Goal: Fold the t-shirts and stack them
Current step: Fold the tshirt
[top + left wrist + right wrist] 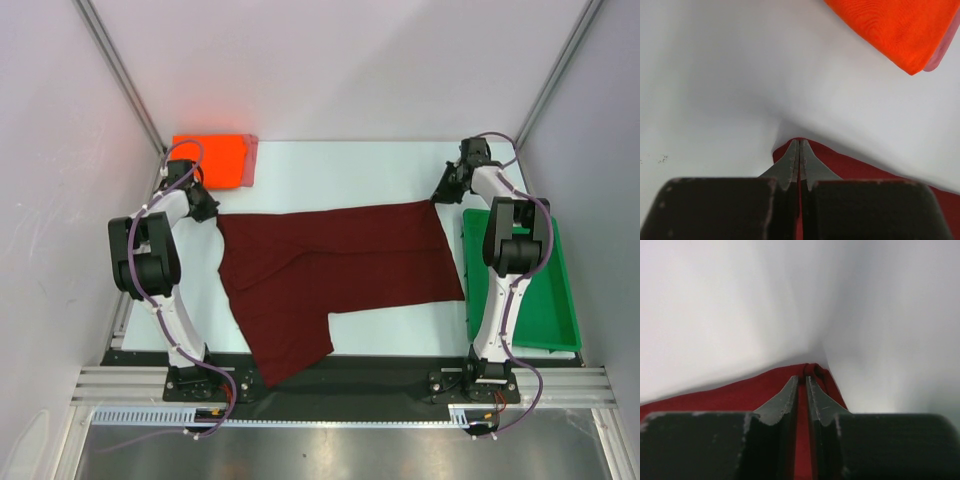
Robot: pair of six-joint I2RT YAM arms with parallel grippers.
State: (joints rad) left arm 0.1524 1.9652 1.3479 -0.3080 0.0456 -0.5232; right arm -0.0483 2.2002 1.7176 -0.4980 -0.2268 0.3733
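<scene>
The dark maroon t-shirt (330, 275) lies spread across the middle of the table, one sleeve hanging toward the near edge. My left gripper (208, 212) is shut on its far left corner (820, 160). My right gripper (440, 192) is shut on its far right corner (765, 390). A folded bright orange-red t-shirt (212, 158) lies at the far left corner of the table, on top of a pinkish one (251, 160) whose edge shows at its right. Both also show in the left wrist view, the orange-red t-shirt (900, 25) above the pinkish edge (940, 60).
A green plastic tray (545, 300) stands at the right of the table beside my right arm. White walls with metal corner posts enclose the table at the back and sides.
</scene>
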